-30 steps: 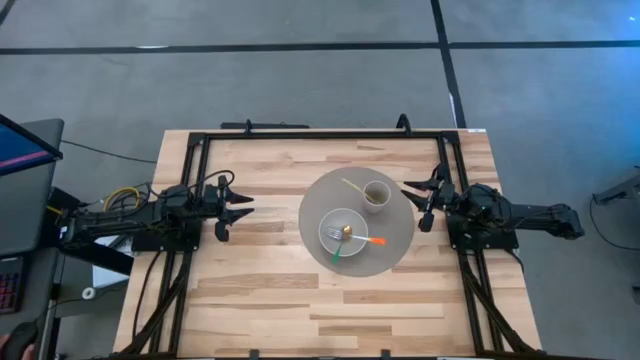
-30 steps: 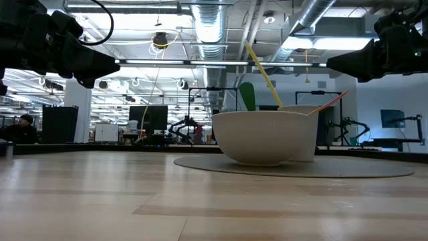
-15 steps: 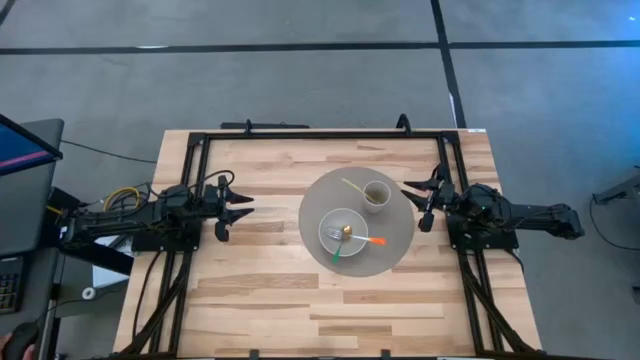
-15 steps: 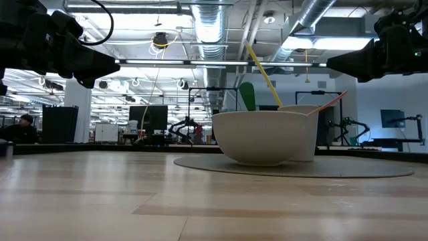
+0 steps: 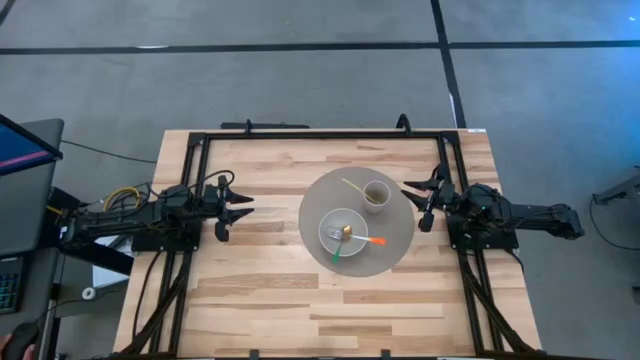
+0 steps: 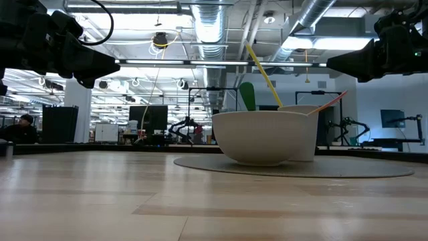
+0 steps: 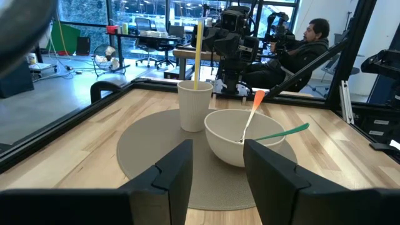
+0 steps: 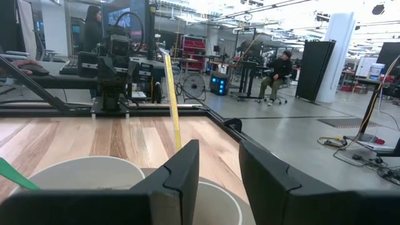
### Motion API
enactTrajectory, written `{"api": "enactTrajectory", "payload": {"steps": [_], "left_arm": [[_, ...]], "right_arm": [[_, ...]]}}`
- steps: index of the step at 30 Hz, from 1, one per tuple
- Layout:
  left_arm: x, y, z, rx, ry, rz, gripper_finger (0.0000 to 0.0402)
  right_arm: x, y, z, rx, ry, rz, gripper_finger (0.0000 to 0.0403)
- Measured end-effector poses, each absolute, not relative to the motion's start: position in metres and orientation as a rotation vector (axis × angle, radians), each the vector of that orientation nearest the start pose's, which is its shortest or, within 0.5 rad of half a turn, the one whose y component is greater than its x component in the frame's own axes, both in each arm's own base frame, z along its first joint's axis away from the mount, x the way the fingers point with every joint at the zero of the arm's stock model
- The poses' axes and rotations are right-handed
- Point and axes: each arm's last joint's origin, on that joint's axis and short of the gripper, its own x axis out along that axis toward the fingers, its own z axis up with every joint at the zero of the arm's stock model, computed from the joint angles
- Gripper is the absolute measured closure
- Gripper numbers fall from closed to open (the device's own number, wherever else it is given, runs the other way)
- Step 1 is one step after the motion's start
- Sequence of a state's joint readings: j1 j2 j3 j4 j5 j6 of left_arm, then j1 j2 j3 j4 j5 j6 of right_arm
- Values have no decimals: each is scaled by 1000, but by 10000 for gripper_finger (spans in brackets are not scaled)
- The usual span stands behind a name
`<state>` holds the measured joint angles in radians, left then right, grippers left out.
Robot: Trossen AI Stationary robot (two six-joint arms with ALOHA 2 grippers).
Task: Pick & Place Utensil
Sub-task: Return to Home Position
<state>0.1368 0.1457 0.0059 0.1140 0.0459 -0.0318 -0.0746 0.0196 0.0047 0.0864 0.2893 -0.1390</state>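
A round grey mat (image 5: 318, 200) lies at the table's middle. On it stand a white bowl (image 5: 343, 233) and a white cup (image 5: 376, 194). An orange-handled utensil (image 5: 375, 240) and a green-handled utensil (image 5: 337, 256) lean on the bowl's rim, with a small metal piece between them inside. A yellow stick-like utensil (image 5: 352, 185) stands slanting in the cup. My left gripper (image 5: 235, 213) hovers open left of the mat. My right gripper (image 5: 415, 205) hovers open right of it. The left wrist view shows the bowl (image 7: 240, 134) and cup (image 7: 194, 105) ahead.
A black frame (image 5: 300, 133) runs along the table's far edge and down both sides beneath the arms. Bare wood lies on the near half of the table (image 5: 300, 310). People sit in the room beyond (image 7: 315, 31).
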Motion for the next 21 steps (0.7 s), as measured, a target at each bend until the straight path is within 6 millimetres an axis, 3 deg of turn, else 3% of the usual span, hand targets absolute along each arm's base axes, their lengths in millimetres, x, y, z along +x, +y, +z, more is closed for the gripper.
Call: {"api": "enactTrajectory", "payload": {"steps": [21], "left_arm": [[106, 13, 165, -34, 24, 91, 258]], "right_arm": [[96, -15, 172, -129, -46, -368, 295]]}}
